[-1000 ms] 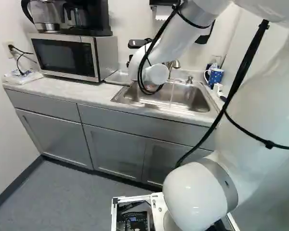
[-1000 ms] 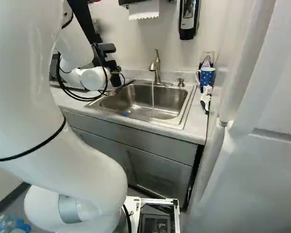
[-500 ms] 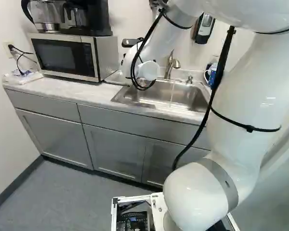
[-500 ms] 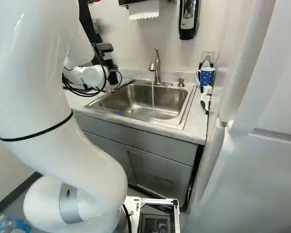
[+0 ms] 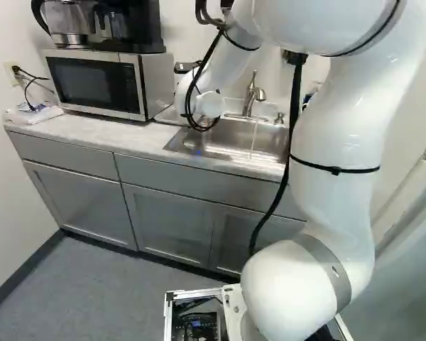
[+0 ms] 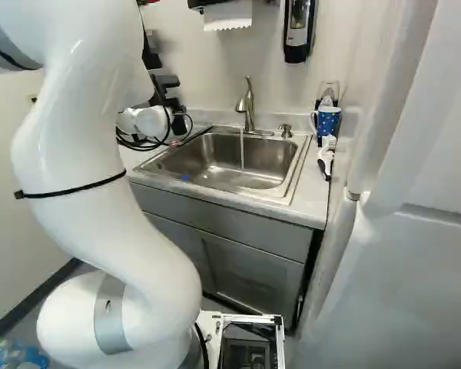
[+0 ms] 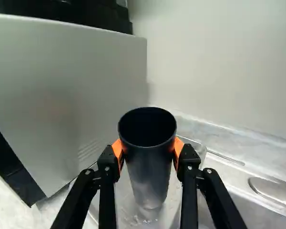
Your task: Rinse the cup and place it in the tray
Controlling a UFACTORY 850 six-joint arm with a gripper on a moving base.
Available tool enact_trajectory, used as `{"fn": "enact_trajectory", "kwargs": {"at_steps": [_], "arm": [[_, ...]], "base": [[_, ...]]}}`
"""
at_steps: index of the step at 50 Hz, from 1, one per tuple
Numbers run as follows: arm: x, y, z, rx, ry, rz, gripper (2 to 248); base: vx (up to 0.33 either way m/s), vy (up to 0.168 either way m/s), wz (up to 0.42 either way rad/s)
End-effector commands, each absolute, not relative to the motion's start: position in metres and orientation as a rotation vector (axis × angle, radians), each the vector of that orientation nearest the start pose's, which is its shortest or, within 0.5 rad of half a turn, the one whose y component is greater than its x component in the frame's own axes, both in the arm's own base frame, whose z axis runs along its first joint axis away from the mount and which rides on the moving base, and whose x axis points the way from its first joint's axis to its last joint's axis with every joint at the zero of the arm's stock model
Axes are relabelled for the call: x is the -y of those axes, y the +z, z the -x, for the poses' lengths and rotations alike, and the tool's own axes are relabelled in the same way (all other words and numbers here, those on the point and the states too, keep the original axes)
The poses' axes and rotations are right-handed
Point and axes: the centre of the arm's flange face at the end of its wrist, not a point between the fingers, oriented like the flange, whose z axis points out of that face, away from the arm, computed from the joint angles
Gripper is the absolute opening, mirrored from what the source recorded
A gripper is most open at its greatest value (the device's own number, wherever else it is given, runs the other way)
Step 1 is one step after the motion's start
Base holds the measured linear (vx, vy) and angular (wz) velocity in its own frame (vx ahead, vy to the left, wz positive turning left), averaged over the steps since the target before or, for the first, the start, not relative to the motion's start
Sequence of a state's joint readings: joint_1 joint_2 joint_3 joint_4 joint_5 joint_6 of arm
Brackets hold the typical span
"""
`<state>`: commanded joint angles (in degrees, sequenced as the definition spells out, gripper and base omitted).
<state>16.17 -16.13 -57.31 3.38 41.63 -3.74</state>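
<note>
From where I stand, the left base view shows the white arm [image 5: 334, 142] reaching over the left end of the sink [image 5: 275, 145], its wrist near the back of the table [image 5: 78, 133], beside the microwave [image 5: 96, 84]. The clear tray [image 5: 172, 116] shows there in part, between the microwave and the sink's left edge; neither cup nor hand can be made out. In the right base view water [image 6: 243, 150] runs from the faucet [image 6: 247, 101] into the sink, with nothing under it, and the blue mug [image 6: 329, 121] stands by the table's right edge, behind the white brush [image 6: 326, 150], well out of the way. The wrist view gives the rest: the hand [image 7: 148, 150] pinches the dark cup [image 7: 148, 164] near its rim, one orange pad [image 7: 117, 149] on each side, mouth up, its foot over the tray [image 7: 200, 150]. Whether the foot touches the tray's floor I can't tell. I'd guess the rinse is done and the setting-down is in hand. To do it well, I'd keep the cup plumb, bring its foot well inside the tray's walls, and lower slowly until the floor bears it. Wet sides may slip, so the squeeze should ease evenly, only once it stands. Then I'd back away straight, lest a finger drag the rim and tip it.
</note>
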Motion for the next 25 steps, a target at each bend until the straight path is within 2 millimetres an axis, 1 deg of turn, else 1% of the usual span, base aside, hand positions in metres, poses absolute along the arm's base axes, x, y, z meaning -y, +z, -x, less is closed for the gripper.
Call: {"fn": "enact_trajectory", "kwargs": {"at_steps": [6, 10, 25], "arm": [[-0.164, 0.498, -0.576, 0.305, -1.966, 2.244, 122], [-0.164, 0.494, -0.577, 0.306, -1.958, 2.252, 122], [-0.164, 0.494, -0.577, 0.306, -1.958, 2.252, 122]], "base": [[0.0, 0.0, 0.0], [0.0, 0.0, 0.0], [0.0, 0.0, 0.0]]}}
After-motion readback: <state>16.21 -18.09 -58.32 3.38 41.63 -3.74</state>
